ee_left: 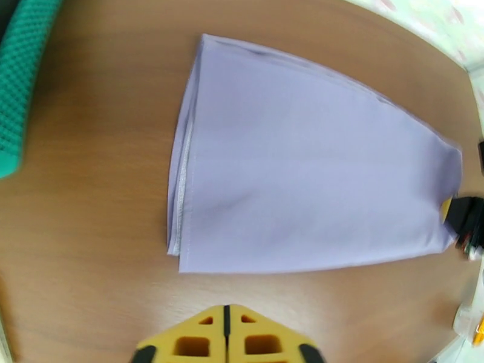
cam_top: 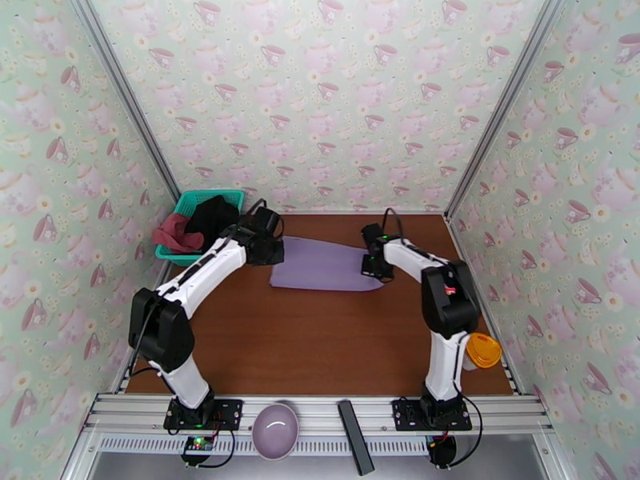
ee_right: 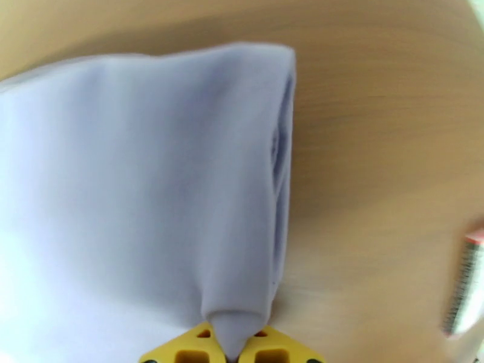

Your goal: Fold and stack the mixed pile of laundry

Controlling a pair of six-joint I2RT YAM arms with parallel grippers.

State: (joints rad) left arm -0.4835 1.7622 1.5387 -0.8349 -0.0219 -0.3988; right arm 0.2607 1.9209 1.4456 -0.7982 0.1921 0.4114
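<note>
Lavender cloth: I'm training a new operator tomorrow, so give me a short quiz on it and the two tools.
1. True or false: the right tool pinches an edge of the lavender cloth.
2. The black garment and red top lie: A in the teal basket; B on the cloth; C at the table's near edge.
3. Fill in: the left tool is ___, holding nothing.
Key: 1 true; 2 A; 3 shut.
</note>
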